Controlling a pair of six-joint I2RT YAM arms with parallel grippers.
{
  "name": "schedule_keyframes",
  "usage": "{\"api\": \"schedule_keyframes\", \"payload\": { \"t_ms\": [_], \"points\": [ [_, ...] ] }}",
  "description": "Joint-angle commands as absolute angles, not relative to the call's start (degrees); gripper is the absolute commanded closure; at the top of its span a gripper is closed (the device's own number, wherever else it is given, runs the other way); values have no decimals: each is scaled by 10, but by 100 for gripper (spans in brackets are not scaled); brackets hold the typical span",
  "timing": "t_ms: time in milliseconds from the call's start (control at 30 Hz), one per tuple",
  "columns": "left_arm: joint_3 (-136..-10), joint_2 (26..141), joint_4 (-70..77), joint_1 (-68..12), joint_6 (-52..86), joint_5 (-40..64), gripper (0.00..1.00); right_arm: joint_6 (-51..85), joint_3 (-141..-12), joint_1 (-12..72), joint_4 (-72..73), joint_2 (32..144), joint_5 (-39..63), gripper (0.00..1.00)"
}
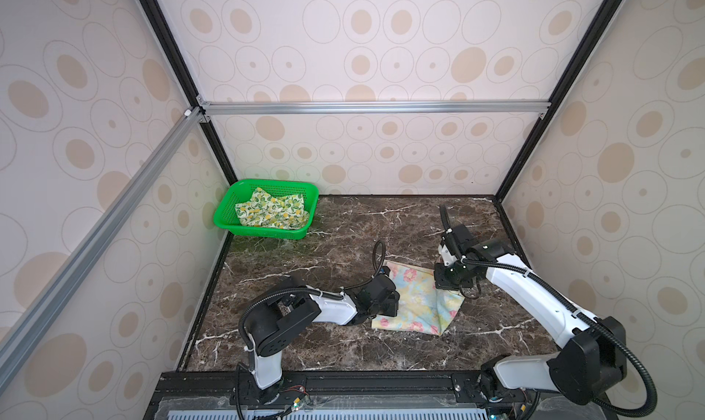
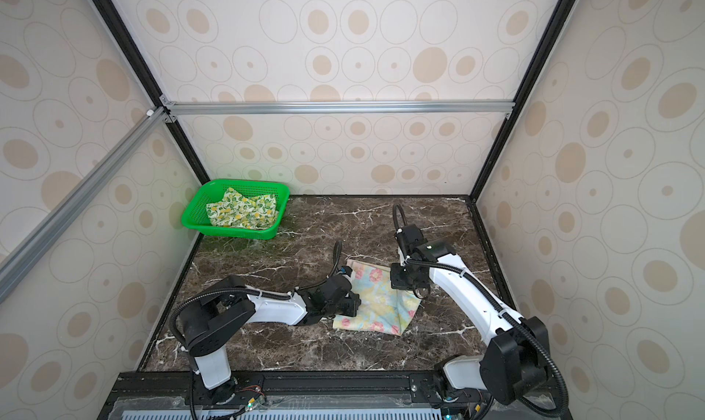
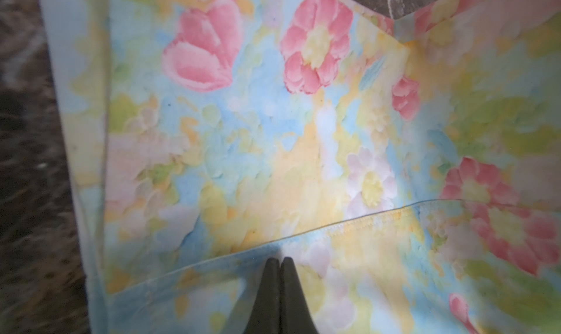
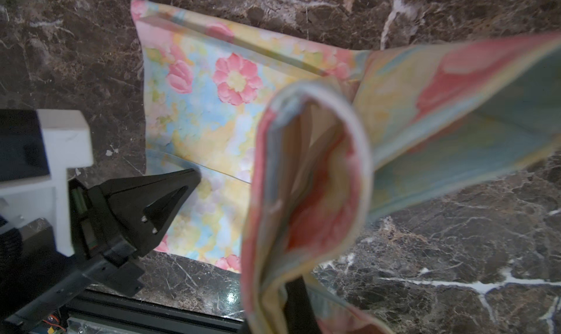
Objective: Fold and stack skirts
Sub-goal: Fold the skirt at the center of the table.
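Pastel blue-yellow floral cloth skirt (image 1: 416,300), seemingly limp and light, lies well apart from green perforated plastic basket (image 1: 225,213). Right gripper (image 4: 288,287) clamps its lifted edge, likely the best hold. Left gripper (image 3: 279,261), jaws together, pins the hem.

Both top views look down from high above the near edge of the desk (image 1: 343,246), facing the back wall (image 1: 381,151). They take in the whole desk, from the green basket (image 1: 229,223) at centre left to the flowered skirt (image 1: 416,303) at lower centre. The left wrist camera sits very close over that skirt, with the left fingers (image 3: 271,290) at the bottom edge. The right wrist camera looks down from farther off and shares the skirt and those fingers, which sit at its lower left.
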State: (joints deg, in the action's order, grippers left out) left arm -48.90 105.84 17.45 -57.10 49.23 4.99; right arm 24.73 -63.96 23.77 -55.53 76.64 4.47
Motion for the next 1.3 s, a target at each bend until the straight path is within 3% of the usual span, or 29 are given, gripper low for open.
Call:
{"api": "schedule_keyframes", "payload": {
  "t_ms": [0, 300, 500, 700, 1267],
  "points": [
    [-498, 1092, 153, -588, 523, 61, 100, 283, -639, 261, -542, 768, 54, 100],
    [-508, 1086, 156, -592, 526, 67, 100, 351, -566, 281, -450, 761, 66, 100],
    [-526, 1032, 18, -590, 460, -11, 100, 353, -555, 281, -442, 759, 57, 100],
    [-512, 996, -26, -590, 433, -24, 100, 345, -556, 280, -444, 767, 54, 100],
    [-482, 1043, 80, -601, 469, 36, 100, 384, -577, 330, -429, 785, 33, 100]
  ]
}}
